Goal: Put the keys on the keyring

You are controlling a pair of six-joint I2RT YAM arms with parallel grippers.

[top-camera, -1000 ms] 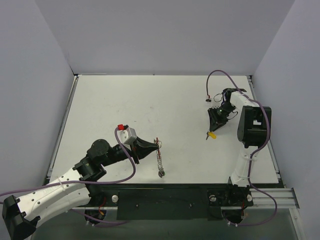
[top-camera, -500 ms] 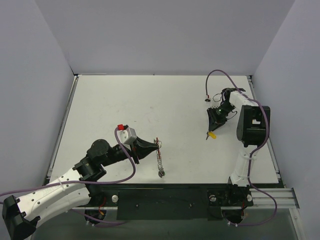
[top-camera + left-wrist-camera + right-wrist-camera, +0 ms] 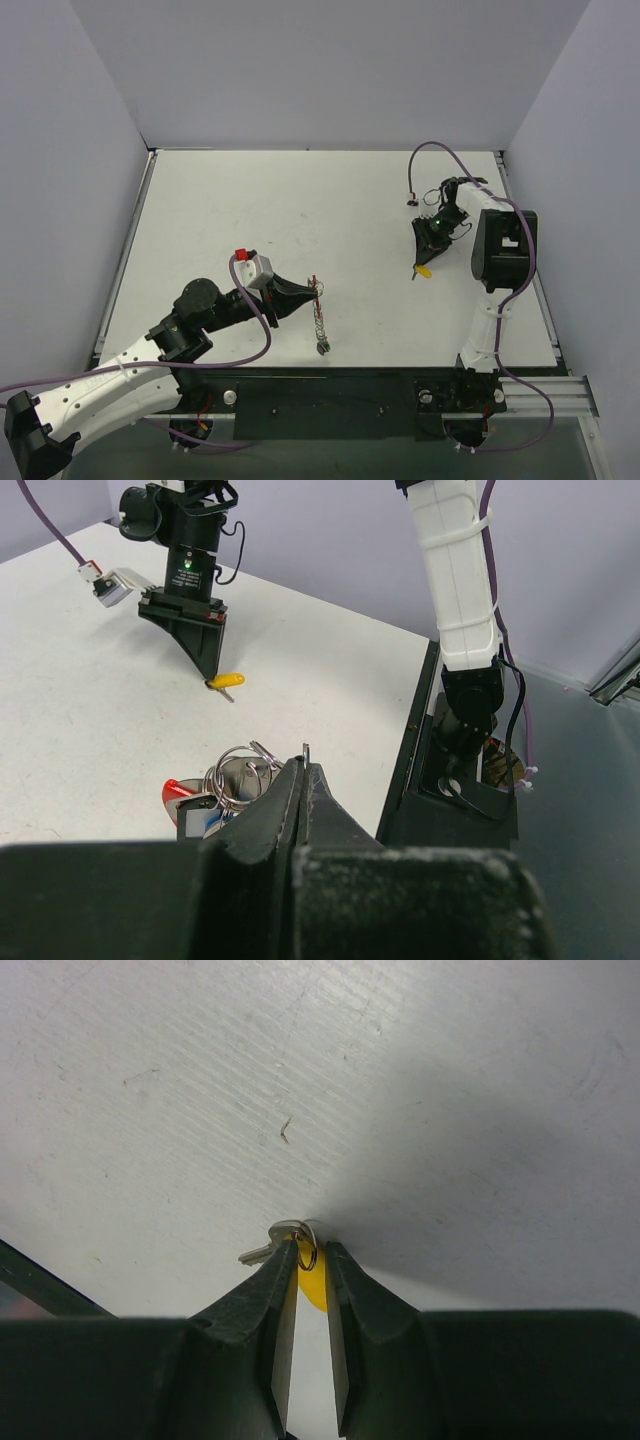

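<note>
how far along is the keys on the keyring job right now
Done: a red key already sits bunched with the keyring, though whether it is threaded is unclear. In hand: the left gripper is shut on the keyring, and the right gripper pinches the yellow key on the table. Left: bring the yellow key across and thread it on.

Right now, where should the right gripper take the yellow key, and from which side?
Pinch the yellow key across its plastic head, from above: widest part, and blade and small ring stay clear.
</note>
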